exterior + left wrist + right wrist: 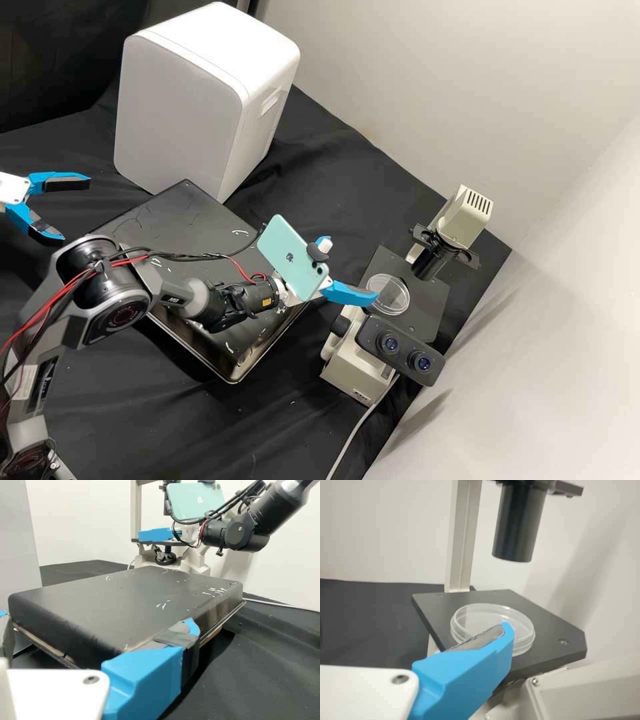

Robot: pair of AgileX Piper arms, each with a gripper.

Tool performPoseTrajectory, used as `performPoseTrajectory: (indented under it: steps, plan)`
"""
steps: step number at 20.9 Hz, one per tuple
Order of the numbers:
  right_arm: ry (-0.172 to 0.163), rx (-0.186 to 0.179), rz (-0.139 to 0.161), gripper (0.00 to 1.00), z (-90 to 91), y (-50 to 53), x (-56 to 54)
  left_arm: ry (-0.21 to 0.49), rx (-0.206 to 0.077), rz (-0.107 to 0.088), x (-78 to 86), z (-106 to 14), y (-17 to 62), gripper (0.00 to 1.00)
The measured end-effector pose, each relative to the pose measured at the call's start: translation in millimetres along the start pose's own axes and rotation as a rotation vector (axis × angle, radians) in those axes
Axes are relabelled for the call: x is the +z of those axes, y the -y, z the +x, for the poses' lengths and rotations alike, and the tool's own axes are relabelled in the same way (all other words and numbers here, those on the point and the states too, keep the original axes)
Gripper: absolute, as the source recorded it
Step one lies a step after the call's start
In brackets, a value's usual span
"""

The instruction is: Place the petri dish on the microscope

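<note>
The clear petri dish point(390, 293) lies flat on the dark stage point(430, 313) of the white microscope point(353, 373), under its black lens tube point(425, 263). My right gripper point(350, 270) hangs open just left of the stage, one blue fingertip close to the dish's rim. From the right wrist, the petri dish point(492, 625) rests free on the stage point(555, 640), with one blue finger point(470, 675) in front of it. My left gripper point(72, 208) stands open at the bench's far left, holding nothing.
A black tray point(193, 227) lies upside down at the bench's middle, below the right arm; it also lies close before my left finger point(145, 680). A tall white box point(200, 100) stands at the back. A white wall runs close behind the microscope.
</note>
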Motion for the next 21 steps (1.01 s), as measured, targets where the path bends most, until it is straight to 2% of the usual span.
performPoseTrajectory:
  steps: [7, 13, 16, 21]
  plan:
    - [0.005, -0.011, 0.012, 1.00, 7.8, 1.1, -0.7, -0.001, -0.005, -0.003, -0.5, 0.4, 1.0, 1.00]
    - [-0.004, -0.041, 0.012, 1.00, 13.5, 10.6, -6.7, -0.001, -0.005, -0.003, -0.5, 0.4, 1.0, 1.00]
    - [0.001, -0.050, 0.009, 1.00, 16.9, 15.1, -3.8, -0.001, -0.005, -0.003, -0.5, 0.4, 1.0, 1.00]
    - [-0.003, -0.045, 0.010, 1.00, 24.3, 17.0, -3.7, -0.001, -0.005, -0.003, -0.5, 0.4, 1.0, 1.00]
